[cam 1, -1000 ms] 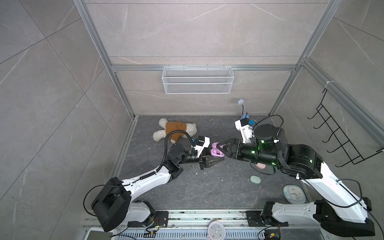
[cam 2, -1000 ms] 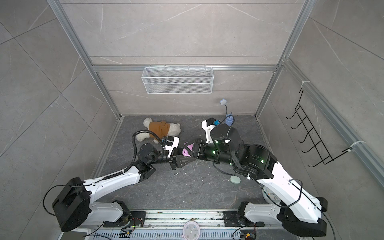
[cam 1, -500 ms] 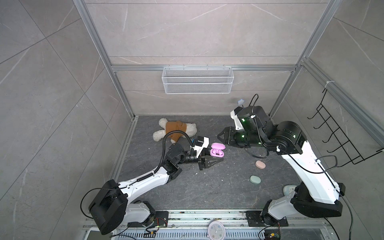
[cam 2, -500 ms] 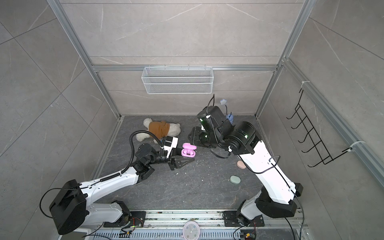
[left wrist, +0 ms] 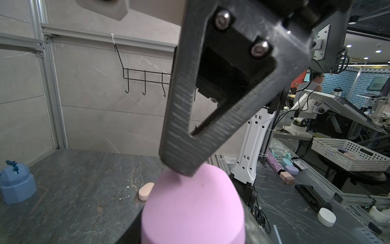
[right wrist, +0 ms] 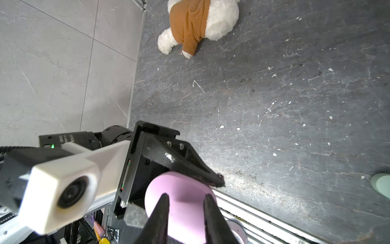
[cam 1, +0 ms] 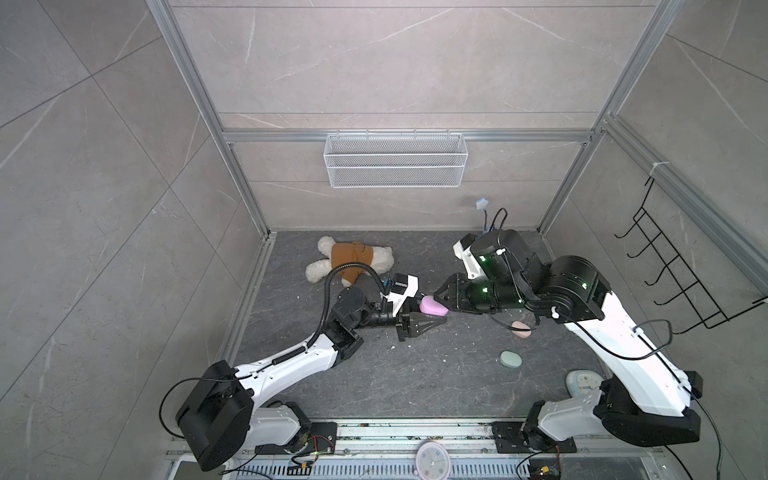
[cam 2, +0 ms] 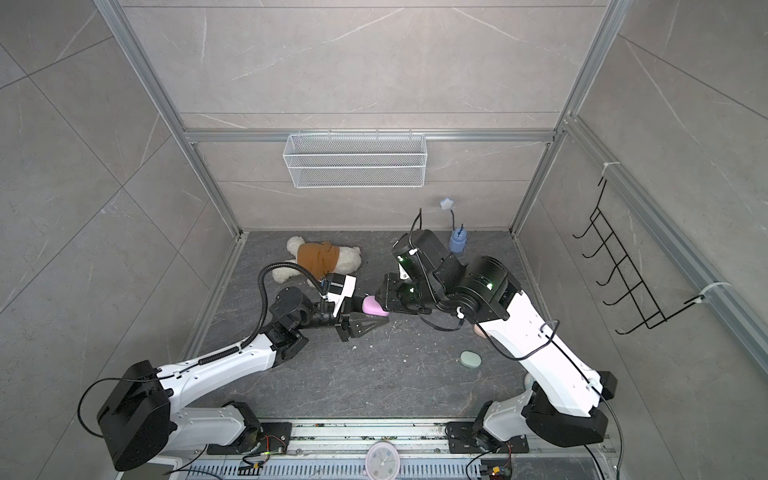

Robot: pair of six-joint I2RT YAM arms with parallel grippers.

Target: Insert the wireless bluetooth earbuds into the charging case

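The left tool (cam 1: 436, 314) is clamping the pink charging case (cam 1: 431, 306) by one end and holding it raised above the bench (cam 1: 374, 374). The case is showing as a smooth, matte, rounded oval. One ribbed grey triangular finger (left wrist: 179, 118) is pressing on its curved face.

The right tool (right wrist: 186, 196) is facing the left tool. Its black tapered fingers (right wrist: 160, 215) are standing a narrow gap apart across the case's free end, and I cannot tell whether they are pinching it.

White lettering on the left arm's black housing (right wrist: 65, 137) is showing too blurred to read.

Behind the right tool, under its arm, a peach pill-shaped case (cam 1: 520, 330) is lying on the dark, veined, white-flecked bench. A mint oval case (cam 1: 510, 359) is lying near it. Beyond the left tool, a fleecy white plush bear (cam 1: 353, 262) in a brown top is lying toward the back wall.
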